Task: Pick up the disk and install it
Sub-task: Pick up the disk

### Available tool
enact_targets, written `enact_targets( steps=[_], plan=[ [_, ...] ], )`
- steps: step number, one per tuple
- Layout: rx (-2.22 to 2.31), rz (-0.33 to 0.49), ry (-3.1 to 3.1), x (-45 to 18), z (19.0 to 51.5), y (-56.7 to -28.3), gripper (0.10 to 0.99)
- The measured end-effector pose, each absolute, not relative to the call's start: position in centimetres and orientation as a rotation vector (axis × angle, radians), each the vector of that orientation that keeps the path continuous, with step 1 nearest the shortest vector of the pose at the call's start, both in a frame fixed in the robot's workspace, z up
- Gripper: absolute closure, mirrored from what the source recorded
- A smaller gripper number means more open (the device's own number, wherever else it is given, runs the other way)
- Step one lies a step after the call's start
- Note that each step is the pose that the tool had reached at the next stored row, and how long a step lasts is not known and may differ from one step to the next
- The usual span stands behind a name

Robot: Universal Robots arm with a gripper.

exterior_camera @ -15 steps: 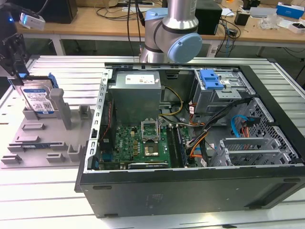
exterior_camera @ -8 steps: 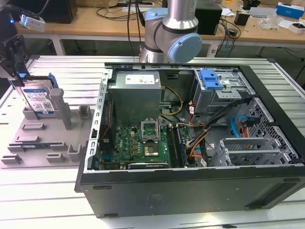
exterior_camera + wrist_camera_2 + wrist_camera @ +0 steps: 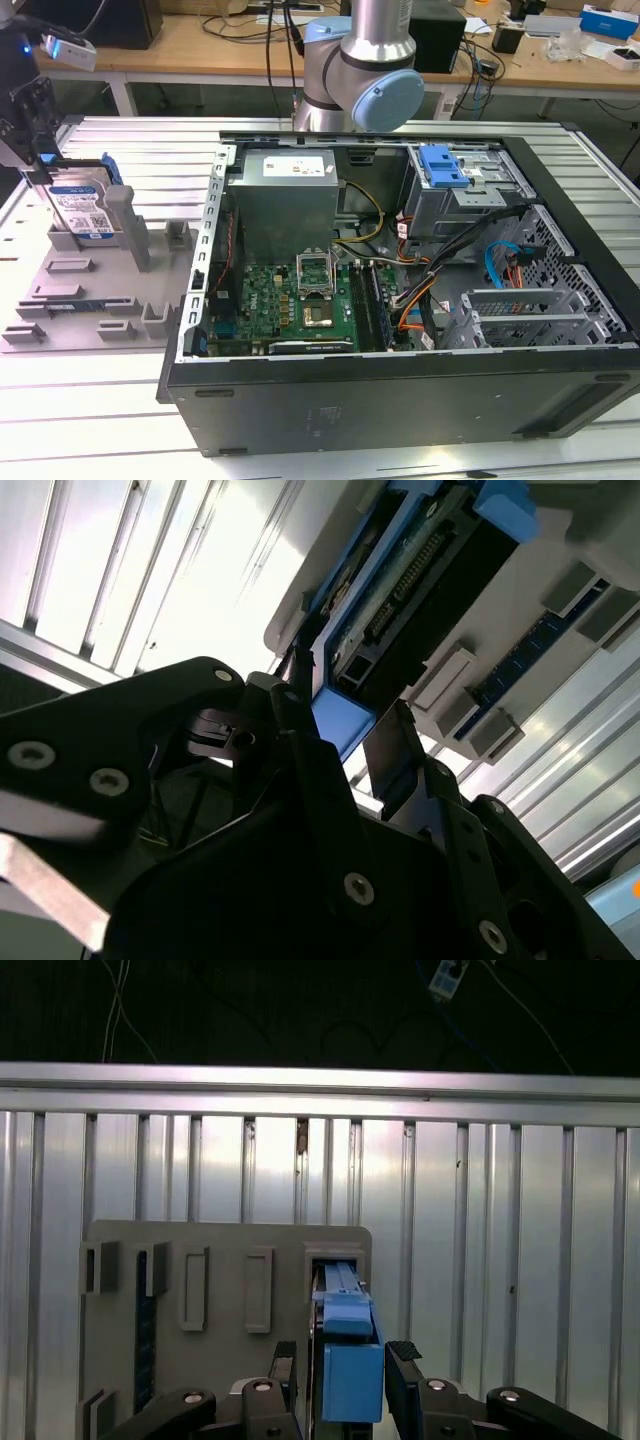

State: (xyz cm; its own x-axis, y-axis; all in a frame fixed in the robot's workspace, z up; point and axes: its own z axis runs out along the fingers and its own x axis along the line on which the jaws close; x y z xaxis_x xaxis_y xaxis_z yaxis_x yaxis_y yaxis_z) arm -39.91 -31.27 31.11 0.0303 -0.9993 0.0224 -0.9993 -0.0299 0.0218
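end effector (image 3: pixel 342 1358) straddling the disk (image 3: pixel 352 1385), disk upright in the gray holder (image 3: pixel 60 292) beside the PC case (image 3: pixel 400 390), can't tell if it's gripping

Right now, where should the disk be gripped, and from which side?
Grip the disk by its blue-framed top edge, from above: it stands on edge in the grey fixture with that edge sticking up, and the end effector is lined up over it.

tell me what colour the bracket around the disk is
Bright blue; the bracket on the disk shows best in the first wrist view.
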Motion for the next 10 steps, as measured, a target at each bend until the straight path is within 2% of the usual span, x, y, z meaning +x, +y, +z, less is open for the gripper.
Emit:
enact_targets(
  steps=[10],
  plan=[
    [2.234, 0.001, -2.164, -39.90, 30.55, -31.27, 0.604]
  ],
)
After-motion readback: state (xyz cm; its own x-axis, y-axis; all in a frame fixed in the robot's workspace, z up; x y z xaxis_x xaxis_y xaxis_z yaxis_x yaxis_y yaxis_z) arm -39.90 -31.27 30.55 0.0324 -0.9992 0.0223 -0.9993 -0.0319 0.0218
